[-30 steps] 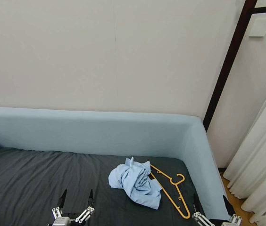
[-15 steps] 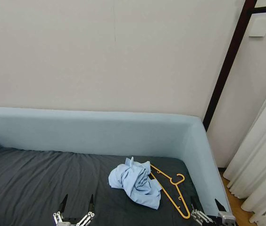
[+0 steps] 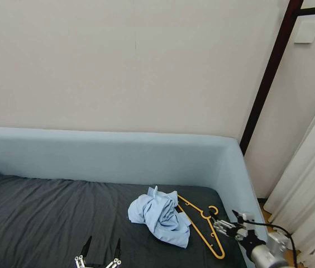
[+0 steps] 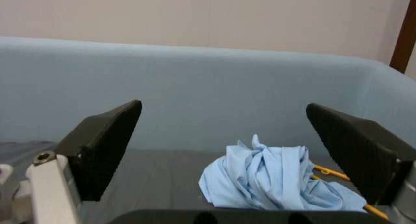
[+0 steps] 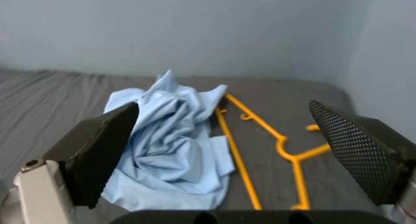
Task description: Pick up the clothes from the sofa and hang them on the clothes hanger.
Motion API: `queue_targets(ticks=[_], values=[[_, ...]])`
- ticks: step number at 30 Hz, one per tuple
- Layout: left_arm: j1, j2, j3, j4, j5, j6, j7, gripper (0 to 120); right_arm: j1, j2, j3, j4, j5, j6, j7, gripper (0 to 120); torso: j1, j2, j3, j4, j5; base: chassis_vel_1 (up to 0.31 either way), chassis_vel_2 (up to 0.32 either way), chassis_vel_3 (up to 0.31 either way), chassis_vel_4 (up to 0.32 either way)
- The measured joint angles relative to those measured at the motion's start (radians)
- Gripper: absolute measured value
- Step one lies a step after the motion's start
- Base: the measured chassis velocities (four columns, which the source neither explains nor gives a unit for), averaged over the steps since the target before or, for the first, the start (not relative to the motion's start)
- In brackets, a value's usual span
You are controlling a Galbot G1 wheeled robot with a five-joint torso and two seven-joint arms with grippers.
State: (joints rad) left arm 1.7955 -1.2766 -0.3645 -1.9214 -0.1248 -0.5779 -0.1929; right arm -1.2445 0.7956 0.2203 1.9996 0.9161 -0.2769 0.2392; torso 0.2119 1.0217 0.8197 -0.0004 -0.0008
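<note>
One crumpled blue garment [image 3: 160, 215] lies on the sofa [image 3: 118, 159] seat near its right end, touching one orange hanger [image 3: 204, 225]. Two grippers, both spread wide and empty; the left gripper [image 3: 103, 248] hovers over the seat (well apart from the cloth); the right gripper [image 3: 228, 223] is just beside the hanger's hook.

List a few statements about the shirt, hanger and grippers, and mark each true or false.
1. The shirt lies crumpled on the sofa. True.
2. The shirt hangs on the hanger. False: the hanger lies flat beside it, on its right.
3. The right gripper grips the hanger. False: its jaws are open and empty, near the hook.
4. The left gripper is open, low before the shirt. True.
</note>
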Motion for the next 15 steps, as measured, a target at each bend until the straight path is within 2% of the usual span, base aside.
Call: queue_targets(ticks=[3,4,7,8,11,13,14,15], values=[[0.011,-0.002,-0.01,-0.005,0.007,-0.002,0.0,100,0.256,-0.022,-0.223,-0.135,0.064,-0.039,0.009,100,0.0,0.0,0.0,-0.0005,0.0003,0.0,0.0,0.0,0.0],[0.011,-0.002,-0.01,-0.005,0.007,-0.002,0.0,100,0.256,-0.022,-0.223,-0.135,0.064,-0.039,0.009,100,0.0,0.0,0.0,-0.0005,0.0003,0.0,0.0,0.0,0.0],[0.025,-0.005,-0.018,-0.013,0.016,-0.006,0.001,100,0.471,0.024,-0.423,-0.272,0.085,-0.056,0.007,100,0.0,0.0,0.0,-0.0009,0.0007,0.0,0.0,0.0,0.0],[0.025,-0.005,-0.018,-0.013,0.016,-0.006,0.001,100,0.471,0.024,-0.423,-0.272,0.085,-0.056,0.007,100,0.0,0.0,0.0,-0.0009,0.0007,0.0,0.0,0.0,0.0],[0.035,-0.013,-0.025,-0.01,0.025,-0.017,0.0,100,0.592,0.105,-0.533,-0.375,0.085,-0.065,0.001,100,0.0,0.0,0.0,-0.0004,-0.0003,0.0,0.0,0.0,0.0],[0.036,-0.013,-0.025,-0.009,0.025,-0.018,0.0,100,0.597,0.11,-0.538,-0.381,0.085,-0.066,0.001,100,0.0,0.0,0.0,-0.0005,0.0,0.0,0.0,0.0,0.0],[0.041,-0.019,-0.028,-0.005,0.029,-0.026,-0.001,100,0.634,0.171,-0.575,-0.438,0.086,-0.072,0.003,100,0.0,0.0,0.0,-0.0005,-0.0001,0.0,0.0,0.0,0.0],[0.044,-0.021,-0.028,-0.004,0.029,-0.028,-0.002,100,0.642,0.197,-0.589,-0.458,0.088,-0.077,0.004,100,0.0,0.0,0.0,-0.0008,-0.0005,0.0,0.0,0.0,0.0]])
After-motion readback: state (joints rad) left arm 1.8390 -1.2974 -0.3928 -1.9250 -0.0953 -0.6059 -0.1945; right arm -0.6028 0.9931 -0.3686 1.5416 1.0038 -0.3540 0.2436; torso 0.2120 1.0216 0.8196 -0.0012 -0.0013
